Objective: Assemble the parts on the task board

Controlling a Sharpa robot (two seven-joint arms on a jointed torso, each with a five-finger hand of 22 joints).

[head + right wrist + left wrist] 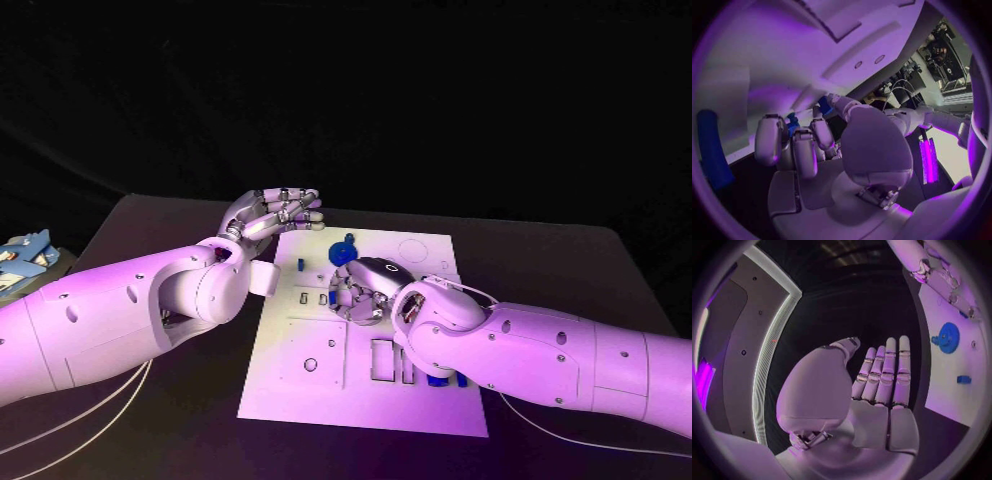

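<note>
A flat white rectangular task board (310,385) lies in the middle of a matte black table (577,260), its surface cut with small round holes and narrow rectangular slots. Left of the board, at the table's edge, sits a small pale blue-and-white object (22,255), too indistinct to identify. The left hand (274,213), jointed silver metal on a smooth white arm, hovers just beyond the board's far left corner; in the left wrist view its fingers (891,371) are straight, side by side, and empty. On the far part of the board rests a round blue part (342,251), a disc shape seen in the left wrist view with a short stub on its side, and near it to the left, a small blue block (302,265). The right hand (364,290) is over the middle of the board, fingers curled downward; in the right wrist view a small blue piece (792,123) shows between the curled fingertips, though whether it is actually gripped cannot be told. More blue parts (440,378) stand beside empty slots on the near side of the board, partly hidden by the right forearm.
</note>
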